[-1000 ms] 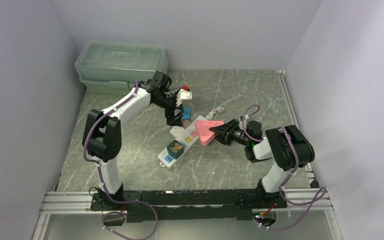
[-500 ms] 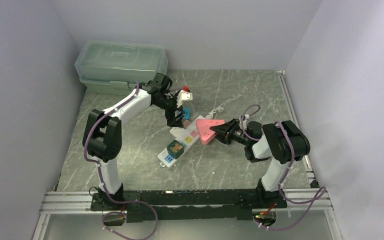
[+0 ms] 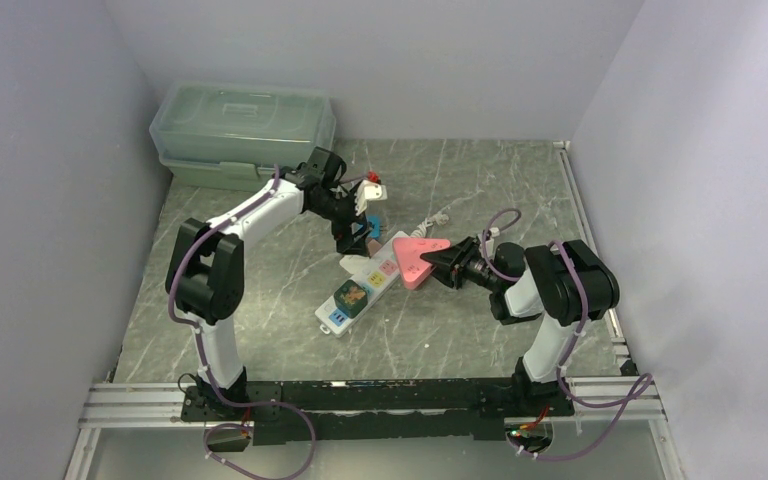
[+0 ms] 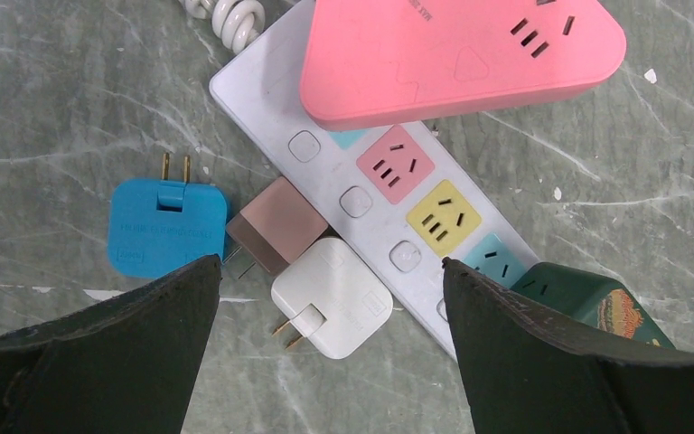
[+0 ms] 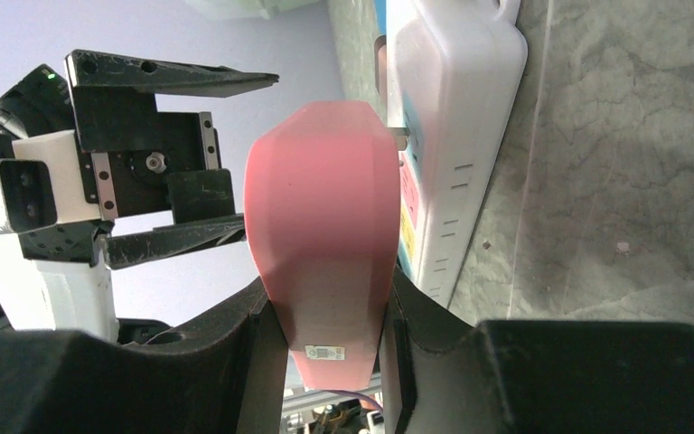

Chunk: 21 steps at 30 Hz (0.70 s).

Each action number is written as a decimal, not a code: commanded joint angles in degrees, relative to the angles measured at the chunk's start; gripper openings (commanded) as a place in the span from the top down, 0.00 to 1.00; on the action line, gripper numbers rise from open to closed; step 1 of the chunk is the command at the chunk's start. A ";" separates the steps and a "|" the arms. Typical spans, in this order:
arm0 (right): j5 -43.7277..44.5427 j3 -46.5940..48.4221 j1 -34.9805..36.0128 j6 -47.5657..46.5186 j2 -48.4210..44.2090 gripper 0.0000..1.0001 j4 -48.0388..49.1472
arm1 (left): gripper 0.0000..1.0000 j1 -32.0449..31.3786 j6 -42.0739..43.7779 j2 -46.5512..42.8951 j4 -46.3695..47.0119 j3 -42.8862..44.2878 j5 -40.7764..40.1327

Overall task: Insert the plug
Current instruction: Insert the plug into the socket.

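Evidently insertion is under way: right jaws clamp the pink triangular plastic plug, prongs at the end of the long white power strip. Next, push squarely home. Left jaws gape empty above a white square charger.

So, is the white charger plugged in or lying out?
Out. The white charger lies on the table beside the power strip, its prongs bare.

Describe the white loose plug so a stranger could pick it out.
Find the long white power strip mid-table. Three loose plugs lie beside it. The white plug sits next to the brown plug and blue plug, the only white one.
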 commanded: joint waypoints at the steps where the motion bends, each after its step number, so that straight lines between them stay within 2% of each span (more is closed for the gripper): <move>1: -0.90 0.75 -0.38 -3.10 -0.35 1.00 1.02 | 0.03 -0.47 -3.59 1.22 2.40 1.62 -0.01; 8: -0.60 0.23 -0.38 -3.98 1.42 1.00 1.43 | 0.08 -2.68 -7.48 3.90 3.56 5.06 0.19; 14: -0.46 -0.88 -0.39 -1.88 4.02 1.00 6.14 | 0.14 -4.24 -9.51 6.19 4.23 7.34 -0.47; 21: -0.24 -0.80 -0.33 -2.31 5.18 1.00 5.99 | 0.15 -4.34 -11.51 7.65 5.59 8.97 0.40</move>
